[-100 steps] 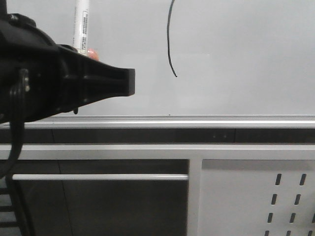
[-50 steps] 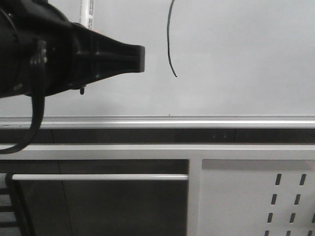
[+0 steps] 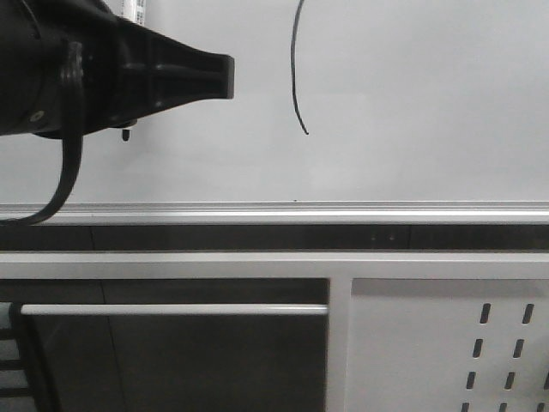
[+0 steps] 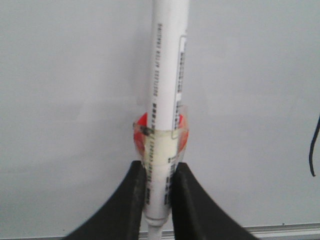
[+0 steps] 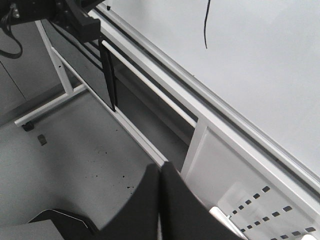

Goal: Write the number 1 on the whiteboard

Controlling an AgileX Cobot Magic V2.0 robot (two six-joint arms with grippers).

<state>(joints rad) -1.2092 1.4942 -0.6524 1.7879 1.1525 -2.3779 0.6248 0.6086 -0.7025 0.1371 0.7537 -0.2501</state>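
Observation:
The whiteboard [image 3: 412, 103] fills the upper half of the front view. The number 1 [image 3: 294, 69] is a thin black curved stroke on it, and it also shows in the left wrist view [image 4: 314, 150] and the right wrist view [image 5: 206, 25]. My left gripper [image 3: 225, 75] is at the upper left, left of the stroke. It is shut [image 4: 158, 170] on a white marker pen [image 4: 165, 75] that has red tape round it and stands upright in front of the board. Only a short piece of the pen [image 3: 135, 10] shows in the front view. My right gripper [image 5: 160, 170] is shut and empty, low over the floor.
A silver rail [image 3: 343, 210] runs along the board's lower edge. Below it is the stand's frame, with a white perforated panel [image 3: 446, 343] at the lower right, also in the right wrist view [image 5: 240, 190]. A grey floor [image 5: 75, 165] lies under the stand.
My left gripper has risen along the board with the marker pen in it, and over the last half second it moved slightly left. The stroke is unchanged.

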